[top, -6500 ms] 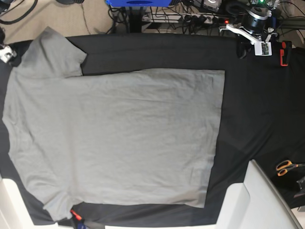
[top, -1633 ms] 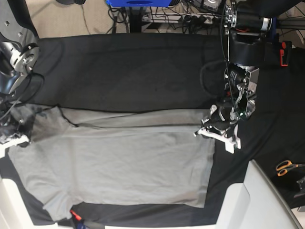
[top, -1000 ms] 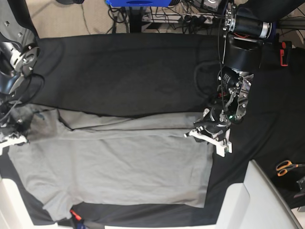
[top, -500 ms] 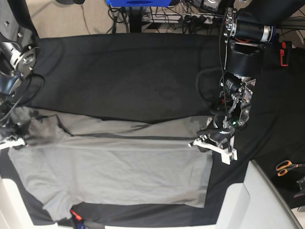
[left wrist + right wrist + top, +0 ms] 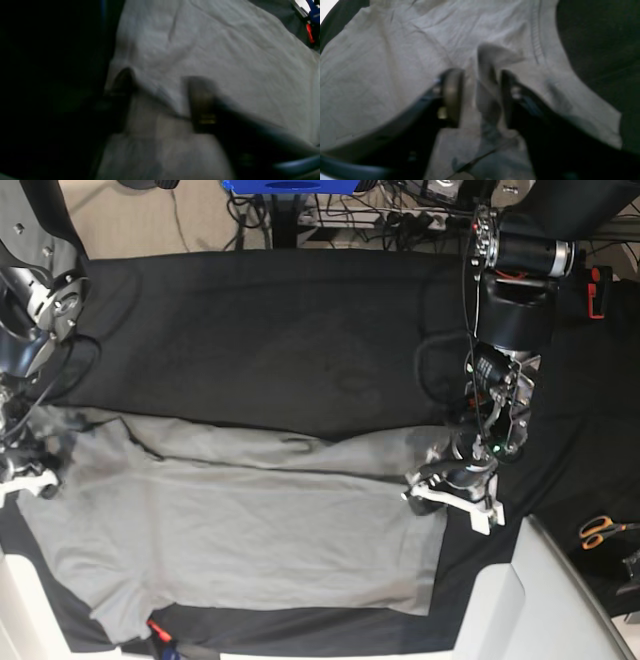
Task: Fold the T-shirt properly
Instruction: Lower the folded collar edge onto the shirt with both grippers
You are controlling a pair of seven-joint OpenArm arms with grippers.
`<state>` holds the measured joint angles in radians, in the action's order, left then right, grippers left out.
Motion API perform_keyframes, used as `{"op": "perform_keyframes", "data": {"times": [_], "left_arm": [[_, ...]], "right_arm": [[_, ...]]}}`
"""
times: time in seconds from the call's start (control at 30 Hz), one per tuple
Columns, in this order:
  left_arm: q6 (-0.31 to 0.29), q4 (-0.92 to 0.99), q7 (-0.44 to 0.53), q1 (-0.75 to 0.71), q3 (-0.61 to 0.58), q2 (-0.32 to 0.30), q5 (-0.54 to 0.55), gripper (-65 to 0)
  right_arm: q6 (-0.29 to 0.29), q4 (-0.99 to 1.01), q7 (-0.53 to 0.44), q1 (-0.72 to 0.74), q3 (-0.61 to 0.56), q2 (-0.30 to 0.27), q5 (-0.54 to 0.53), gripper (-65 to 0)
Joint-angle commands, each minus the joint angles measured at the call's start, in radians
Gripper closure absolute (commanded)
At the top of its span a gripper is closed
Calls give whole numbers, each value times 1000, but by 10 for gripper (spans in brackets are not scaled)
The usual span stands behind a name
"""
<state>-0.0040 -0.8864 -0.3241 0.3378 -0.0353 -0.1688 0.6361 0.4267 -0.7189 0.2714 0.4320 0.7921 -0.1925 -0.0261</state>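
The grey T-shirt point(image 5: 240, 520) lies on the black table cloth point(image 5: 280, 330), only a strip along its far side folded over toward the near edge. At the hem end, my left gripper point(image 5: 450, 498) hovers with its fingers apart. In the left wrist view the left gripper point(image 5: 160, 100) is open, and the shirt's folded edge point(image 5: 150, 92) lies loose between the fingers. My right gripper point(image 5: 25, 470) is at the collar end. In the right wrist view the right gripper point(image 5: 478, 97) stands open around a raised pucker of cloth point(image 5: 490, 65) beside the ribbed collar point(image 5: 537, 45).
Orange-handled scissors point(image 5: 600, 530) lie at the right edge, next to a white bin point(image 5: 550, 600) at the front right. A red and black tool point(image 5: 597, 290) sits at the back right. Cables and a power strip point(image 5: 400, 220) run behind the table.
The left gripper has gone from shut to open and let go of the shirt's folded edge. The left gripper came a little nearer the front, and the fold still does not lie flat.
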Motion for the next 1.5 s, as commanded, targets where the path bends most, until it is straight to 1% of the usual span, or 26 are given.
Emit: {"op": "perform_keyframes", "data": {"times": [0.0,0.07,0.1,0.13,0.2,0.33,0.4,0.43,0.5,0.53,0.57,0.63,0.67,0.8,0.87,0.97,1.03,1.13,1.2,1.23,1.27,1.3,1.37,1.4,1.43,1.47], "left_arm": [[-6,-20,24,28,4,-27,11,-489],[-6,-37,24,30,5,-38,12,-597],[-6,-60,21,27,5,-44,12,-635],[-6,-95,16,19,5,-58,12,-650],[-9,-172,3,-33,4,-70,14,-650],[-12,-300,-48,-154,-5,-107,47,-650],[-14,-351,-66,-220,-5,-117,51,-650],[-14,-365,-68,-248,-7,-122,49,-650],[-15,-386,-69,-296,-2,-143,55,-650],[-29,-388,-69,-316,2,-150,55,-650],[-55,-388,-69,-328,2,-151,55,-650],[-109,-386,-69,-349,2,-154,55,-650],[-116,-386,-69,-360,2,-153,55,-650],[-116,-383,-69,-395,2,-148,55,-650],[-116,-382,-69,-401,2,-133,55,-650],[-116,-377,-69,-417,2,-119,55,-650],[-116,-377,-69,-420,2,-99,55,-650],[-115,-360,-69,-412,2,-71,55,-650],[-115,-339,-63,-408,5,-48,55,-650],[-115,-330,-63,-403,5,-39,54,-650],[-113,-322,-63,-391,5,-34,54,-650],[-113,-313,-63,-383,5,-28,54,-650],[-113,-291,-62,-369,12,-15,54,-650],[-113,-282,-62,-363,33,-7,54,-650],[-113,-274,-62,-354,67,13,54,-650],[-113,-270,-62,-351,111,36,54,-650]], "right_arm": [[7,-51,-30,26,0,-19,-16,-309],[7,-117,-30,3,2,-15,-16,-315],[7,-161,-27,-11,2,-15,-16,-315],[7,-215,-21,-26,2,-11,-18,-317],[7,-325,36,-66,31,20,-18,-320],[7,-512,248,-111,211,104,-18,-321],[10,-539,362,-111,336,126,-18,-321],[11,-539,403,-106,387,130,-18,-321],[24,-514,447,-104,464,133,-54,-321],[44,-480,449,-108,488,130,-102,-321],[57,-439,449,-111,502,124,-145,-321],[67,-344,450,-118,525,92,-214,-321],[67,-288,449,-120,531,74,-242,-321],[73,-60,444,-120,536,-5,-340,-321],[73,31,397,-120,531,-34,-383,-321],[73,135,306,-118,531,-68,-398,-321],[74,195,265,-114,530,-91,-398,-321],[77,275,236,-88,530,-120,-395,-320],[82,293,231,-72,530,-127,-395,-311],[93,293,231,-69,530,-127,-395,-293],[108,293,231,-66,528,-127,-395,-254],[119,295,231,-66,528,-127,-395,-200],[123,296,234,-66,519,-127,-395,-51],[123,296,236,-66,501,-127,-395,0],[125,296,236,-66,474,-127,-395,0],[126,296,236,-66,451,-127,-400,-20]]}}
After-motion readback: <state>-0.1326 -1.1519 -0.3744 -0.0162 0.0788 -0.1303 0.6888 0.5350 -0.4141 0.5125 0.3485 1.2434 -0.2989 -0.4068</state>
